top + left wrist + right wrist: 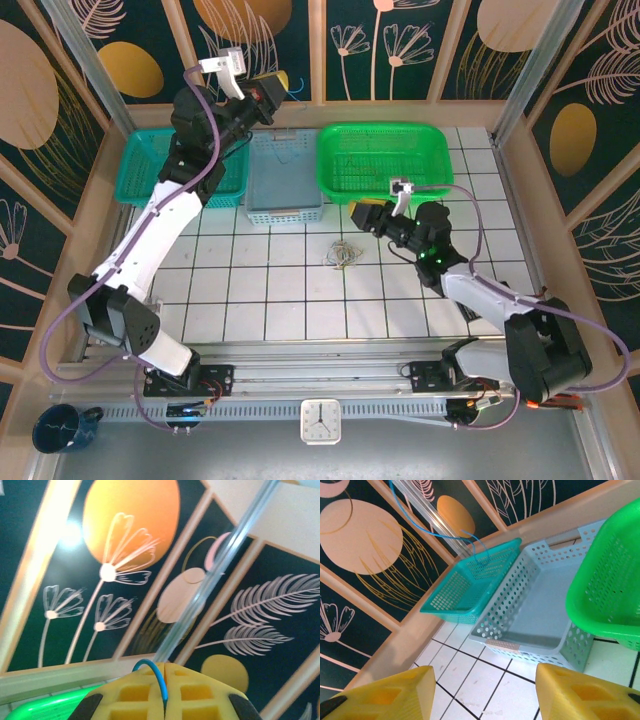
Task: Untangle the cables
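A small tangle of yellowish and whitish cables (342, 252) lies on the white tiles near the table's middle. My left gripper (277, 80) is raised high above the baskets at the back. Its yellow fingers (200, 692) are shut on a thin blue cable (161, 679), which curls out between them. That blue cable (422, 529) hangs in a long loop down toward the pale blue basket (465, 587). My right gripper (358, 214) hovers well above the tiles just behind the tangle, open, with bare tile between its fingers (387, 695).
Three baskets stand in a row at the back: teal (150, 172), pale blue (285, 205) and green (385, 190). Wooden-framed patterned walls close in the table. A clock (320, 421) and a blue mug (60, 428) sit by the near edge.
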Tool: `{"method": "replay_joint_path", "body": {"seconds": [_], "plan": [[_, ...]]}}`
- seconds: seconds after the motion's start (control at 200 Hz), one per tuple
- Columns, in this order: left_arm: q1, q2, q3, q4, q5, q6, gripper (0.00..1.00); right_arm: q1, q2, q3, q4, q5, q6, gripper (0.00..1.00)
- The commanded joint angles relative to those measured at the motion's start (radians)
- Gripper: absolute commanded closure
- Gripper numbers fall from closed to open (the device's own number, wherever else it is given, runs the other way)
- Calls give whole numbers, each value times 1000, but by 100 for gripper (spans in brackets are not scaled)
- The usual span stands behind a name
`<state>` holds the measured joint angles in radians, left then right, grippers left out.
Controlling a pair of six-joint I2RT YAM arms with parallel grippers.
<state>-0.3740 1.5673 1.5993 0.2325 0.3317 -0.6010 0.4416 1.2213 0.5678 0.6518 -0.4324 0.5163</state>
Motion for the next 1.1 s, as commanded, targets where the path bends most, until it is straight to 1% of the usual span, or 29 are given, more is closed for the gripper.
{"method": "replay_joint_path", "body": {"seconds": [0.0, 0.13, 0.295, 0.525, 0.611, 0.681, 0.751, 0.796, 0.801, 0.816, 0.841, 0.876, 0.896, 0.916, 0.961, 0.986, 1.071, 1.096], "plan": [[38, 33, 10, 17, -8, 30, 100, 3, -58, 29, -98, 44, -44, 45], [65, 64, -18, 50, -6, 36, 100, -4, -110, 24, -162, 65, -62, 44], [76, 101, -79, 90, -16, 59, 100, -10, -165, 15, -218, 89, -71, 42], [78, 154, -210, 144, -40, 98, 100, -11, -169, 56, -375, 187, -113, 39], [78, 194, -269, 165, -57, 117, 100, -11, -175, 60, -408, 240, -117, 33], [79, 217, -306, 170, -70, 134, 100, -13, -178, 64, -432, 285, -122, 24], [79, 237, -340, 176, -83, 148, 100, -13, -177, 73, -464, 329, -134, 18], [80, 249, -356, 181, -89, 153, 100, -13, -180, 79, -486, 359, -140, 16], [80, 250, -357, 181, -89, 153, 100, -13, -179, 80, -487, 362, -140, 15], [79, 254, -360, 179, -91, 154, 98, -14, -180, 82, -493, 374, -140, 6], [79, 258, -360, 171, -96, 158, 96, -13, -183, 83, -501, 394, -139, 2], [79, 264, -360, 163, -106, 161, 91, -13, -188, 84, -509, 424, -130, 1], [80, 266, -361, 159, -111, 162, 87, -13, -192, 84, -513, 440, -124, 1], [80, 266, -359, 156, -114, 162, 80, -13, -196, 84, -516, 453, -115, 1], [81, 266, -357, 150, -119, 162, 61, -14, -205, 84, -527, 504, -89, 1], [82, 264, -356, 148, -123, 162, 52, -16, -209, 85, -534, 525, -73, 1], [82, 252, -343, 133, -138, 160, 33, -19, -219, 86, -552, 557, -42, 1], [82, 248, -337, 128, -142, 160, 26, -20, -220, 86, -556, 564, -33, 1]]}}
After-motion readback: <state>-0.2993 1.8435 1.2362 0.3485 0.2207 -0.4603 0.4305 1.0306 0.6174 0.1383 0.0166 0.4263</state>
